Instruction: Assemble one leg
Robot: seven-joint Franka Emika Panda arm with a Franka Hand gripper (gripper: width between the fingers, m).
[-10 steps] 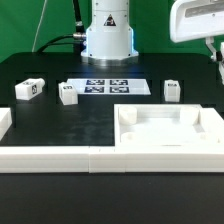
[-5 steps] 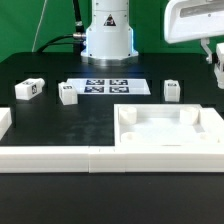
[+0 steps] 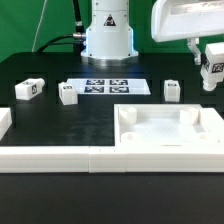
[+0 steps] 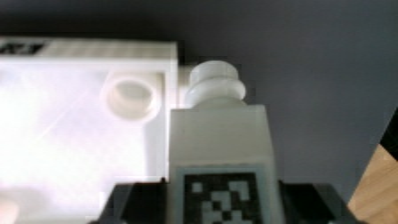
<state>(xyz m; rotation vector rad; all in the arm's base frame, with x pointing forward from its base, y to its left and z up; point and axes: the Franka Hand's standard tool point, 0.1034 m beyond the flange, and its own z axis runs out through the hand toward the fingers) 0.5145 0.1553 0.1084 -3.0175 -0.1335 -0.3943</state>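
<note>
Gripper (image 3: 211, 74): your fingers clamp one leg (image 3: 212, 60) | Place: lifted off the table (image 3: 60, 122) at the exterior view's far right, tag face showing | Wrist view: its rounded peg end sits beside the tray's (image 3: 165, 108) corner hole (image 4: 128, 93) | Elsewhere: three other legs (image 3: 68, 95) lie around the marker board (image 3: 108, 87).

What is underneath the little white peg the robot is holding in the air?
Past the leg in the gripper, the wrist view shows black table beside the tray and its corner hole. The leg itself covers the spot straight below.
</note>
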